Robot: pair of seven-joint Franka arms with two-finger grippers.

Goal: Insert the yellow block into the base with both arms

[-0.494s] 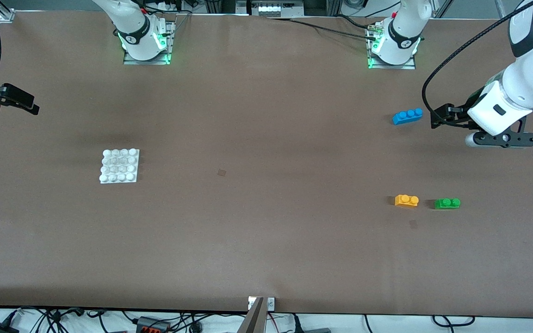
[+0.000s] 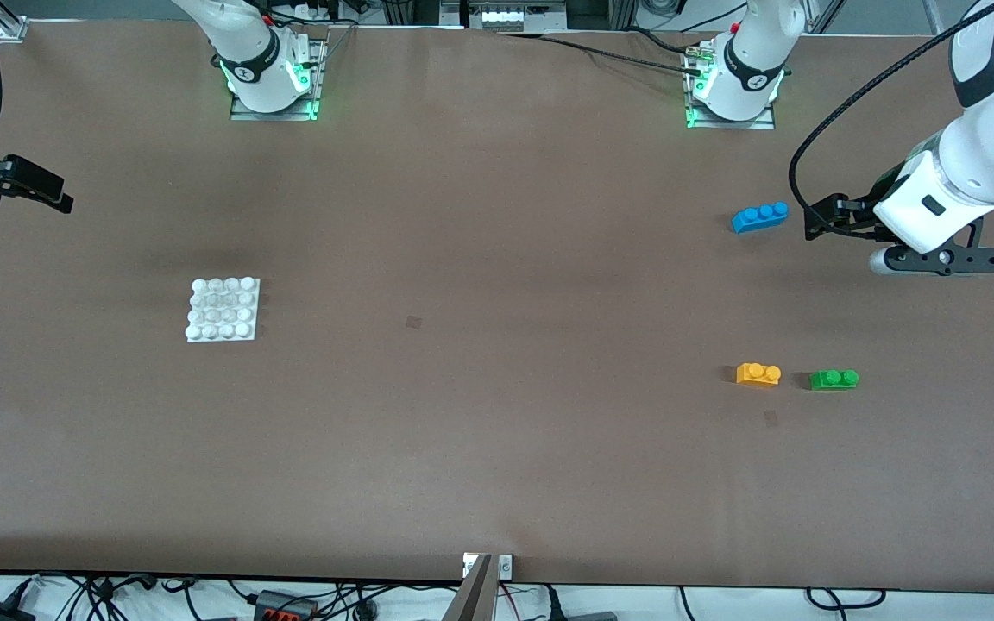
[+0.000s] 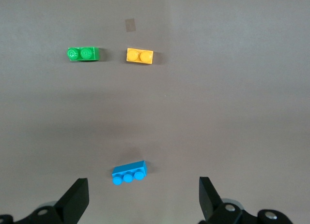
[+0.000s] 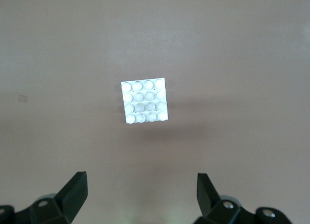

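Observation:
The yellow block [image 2: 758, 373] lies on the table toward the left arm's end, beside a green brick; it also shows in the left wrist view [image 3: 140, 55]. The base [image 2: 223, 310] lies flat toward the right arm's end and shows in the right wrist view [image 4: 145, 101]. My left gripper [image 2: 812, 224] is open and empty in the air beside the blue brick, well apart from the yellow block; in its wrist view [image 3: 144, 187] the jaws stand wide. My right gripper [image 2: 57, 200] [image 4: 140, 183] is open and empty at the table's edge, apart from the base.
A blue three-stud brick [image 2: 759, 216] lies near the left gripper and shows in the left wrist view [image 3: 129, 171]. A green two-stud brick [image 2: 833, 379] lies beside the yellow block [image 3: 83, 53]. Small tape marks [image 2: 413, 322] are on the brown table.
Both grippers have stayed practically where they were. The bricks and the base have not moved.

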